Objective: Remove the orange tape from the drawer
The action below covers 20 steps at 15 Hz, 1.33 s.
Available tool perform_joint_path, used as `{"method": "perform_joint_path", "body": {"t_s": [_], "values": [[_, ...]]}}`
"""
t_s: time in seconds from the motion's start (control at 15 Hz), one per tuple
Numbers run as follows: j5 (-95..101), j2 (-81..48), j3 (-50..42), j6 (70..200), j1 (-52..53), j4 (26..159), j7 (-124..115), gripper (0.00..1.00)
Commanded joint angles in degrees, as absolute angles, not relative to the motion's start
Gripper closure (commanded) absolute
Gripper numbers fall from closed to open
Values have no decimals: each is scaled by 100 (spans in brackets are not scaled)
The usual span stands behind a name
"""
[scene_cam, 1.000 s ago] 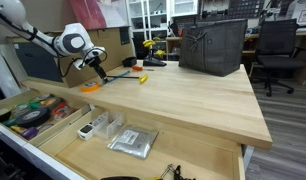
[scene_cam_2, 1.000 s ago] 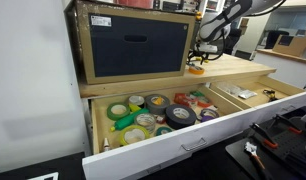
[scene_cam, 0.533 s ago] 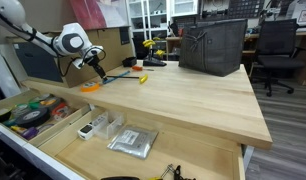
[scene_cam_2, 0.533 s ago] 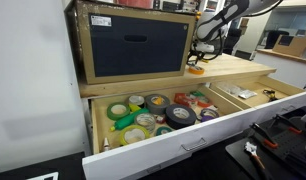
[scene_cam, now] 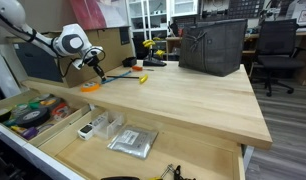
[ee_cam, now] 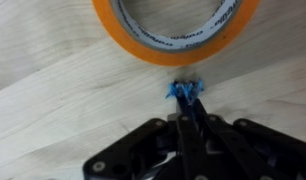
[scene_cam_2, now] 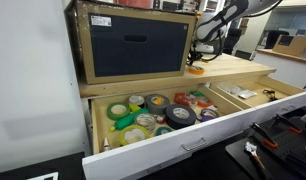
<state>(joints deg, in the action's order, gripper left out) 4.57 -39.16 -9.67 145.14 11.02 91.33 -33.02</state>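
Already the orange tape (scene_cam: 90, 87) lies flat on the wooden surface (scene_cam: 183, 100), at its far left in an exterior view. It is out of the drawer (scene_cam_2: 163, 150), which stands open below the near edge. An orange-red roll shows among the rolls there, with a green roll (scene_cam_2: 117, 111), a dark roll (scene_cam_2: 180, 115) and others packed in the left compartment.

The hand (scene_cam_2: 201, 54) hangs just above the tape and a little to its far side. In the wrist view the hand (ee_cam: 186, 92) is nearly shut, fingers closing on a thin blue tool, with the tape (ee_cam: 178, 58) free on the wood just beyond their tips.

The roll sits close to the near edge but clears the drawer. With the tape out and let go, the task looks essentially done, but the hand is still busy with the blue tool beside it.
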Motion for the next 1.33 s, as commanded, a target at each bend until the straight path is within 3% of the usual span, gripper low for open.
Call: {"method": "perform_joint_path", "body": {"t_s": [0.0,0.8,1.27], "values": [[632,-3871,-1104,14653,1254,9159,-3444,100],[1478,-3761,-1926,15735,2236,9265,-4877,100],[1415,-3399,-1854,15938,2285,9380,-4846,100]]}}
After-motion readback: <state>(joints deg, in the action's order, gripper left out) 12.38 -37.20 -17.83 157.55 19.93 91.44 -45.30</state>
